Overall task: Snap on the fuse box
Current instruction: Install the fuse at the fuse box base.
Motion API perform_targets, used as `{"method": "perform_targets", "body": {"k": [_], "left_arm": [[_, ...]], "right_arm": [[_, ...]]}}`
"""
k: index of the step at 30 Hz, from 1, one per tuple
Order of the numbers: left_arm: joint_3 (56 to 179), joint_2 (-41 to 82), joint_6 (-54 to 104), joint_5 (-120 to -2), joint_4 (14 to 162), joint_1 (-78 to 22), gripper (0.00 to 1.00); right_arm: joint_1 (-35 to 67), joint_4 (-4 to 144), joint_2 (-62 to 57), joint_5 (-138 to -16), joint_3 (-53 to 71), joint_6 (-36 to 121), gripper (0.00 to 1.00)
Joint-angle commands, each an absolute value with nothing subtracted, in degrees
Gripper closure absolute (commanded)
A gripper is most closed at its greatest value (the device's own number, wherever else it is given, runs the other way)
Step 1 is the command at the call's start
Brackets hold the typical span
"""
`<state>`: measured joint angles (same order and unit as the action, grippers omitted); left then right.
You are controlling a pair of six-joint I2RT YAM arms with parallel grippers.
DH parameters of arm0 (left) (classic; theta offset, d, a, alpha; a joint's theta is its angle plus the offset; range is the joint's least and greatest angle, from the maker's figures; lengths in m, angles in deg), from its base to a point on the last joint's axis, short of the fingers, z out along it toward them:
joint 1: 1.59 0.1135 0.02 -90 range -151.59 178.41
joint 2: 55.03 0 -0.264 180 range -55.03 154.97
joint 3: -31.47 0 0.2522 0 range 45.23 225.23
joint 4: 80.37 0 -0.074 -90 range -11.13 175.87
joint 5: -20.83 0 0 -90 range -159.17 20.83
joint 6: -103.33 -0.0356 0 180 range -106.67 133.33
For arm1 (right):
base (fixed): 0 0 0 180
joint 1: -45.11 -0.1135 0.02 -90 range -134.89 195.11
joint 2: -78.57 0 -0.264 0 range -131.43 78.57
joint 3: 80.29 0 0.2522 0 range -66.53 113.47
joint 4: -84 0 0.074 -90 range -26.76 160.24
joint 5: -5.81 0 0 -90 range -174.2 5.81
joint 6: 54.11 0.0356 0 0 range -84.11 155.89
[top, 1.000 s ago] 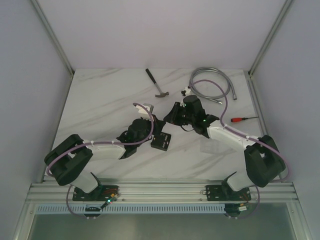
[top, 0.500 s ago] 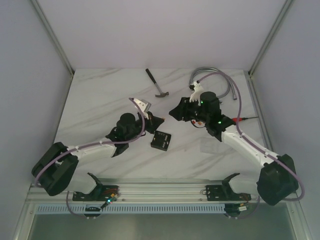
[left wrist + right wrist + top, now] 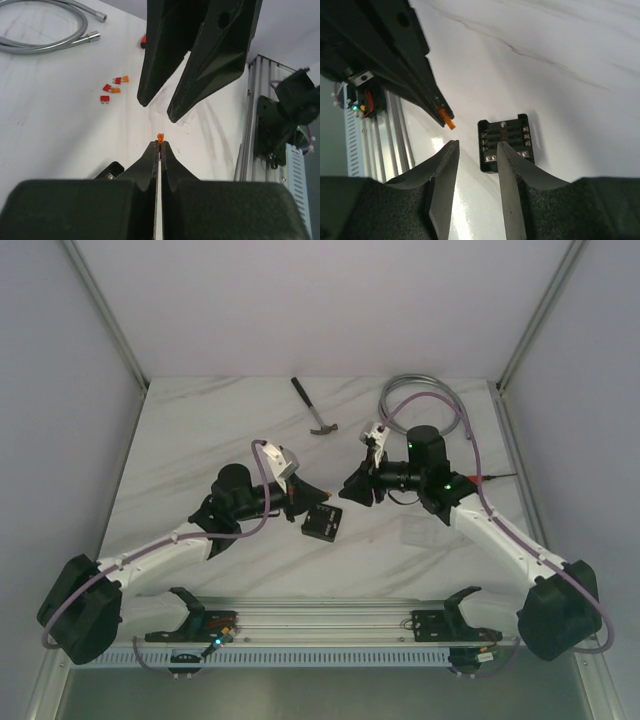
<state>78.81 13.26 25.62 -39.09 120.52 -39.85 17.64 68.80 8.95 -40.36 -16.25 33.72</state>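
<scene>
the fuse box [image 3: 322,523] lies flat on the table [image 3: 200,440], slotted face up, just near of both grippers and slightly askew. it is almost square, so its long axis is unclear. the left gripper [image 3: 160,142] pinches an orange fuse [image 3: 160,136]. the right gripper [image 3: 477,146] stands partly open and empty. from above, the fuse is too small to make out.

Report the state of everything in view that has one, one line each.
left gripper, shut on the orange fuse
orange fuse, pinched at the left gripper's tips
right gripper, open, holding nothing
fuse box, lying flat, uncovered, slots facing up
loose fuses, scattered on the table
hammer, lying flat
metal hose, looped on the table
</scene>
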Motion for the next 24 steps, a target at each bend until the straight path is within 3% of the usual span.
{"method": "perform_targets", "body": {"k": [1, 10, 24], "left_arm": [[80.0, 11.1, 21.7, -31.6, 117.7, -39.4, 1.0], [82.9, 11.8, 20.8, -27.3, 117.1, -39.4, 1.0], [84.3, 13.4, 21.9, -22.4, 118.7, -39.5, 1.0]], "right_arm": [[17.7, 68.3, 11.6, -30.1, -16.8, 26.7, 0.58], [17.3, 67.3, 11.3, -23.6, -15.1, 24.1, 0.6], [16.1, 65.8, 10.5, -21.2, -13.6, 21.6, 0.71]]}}
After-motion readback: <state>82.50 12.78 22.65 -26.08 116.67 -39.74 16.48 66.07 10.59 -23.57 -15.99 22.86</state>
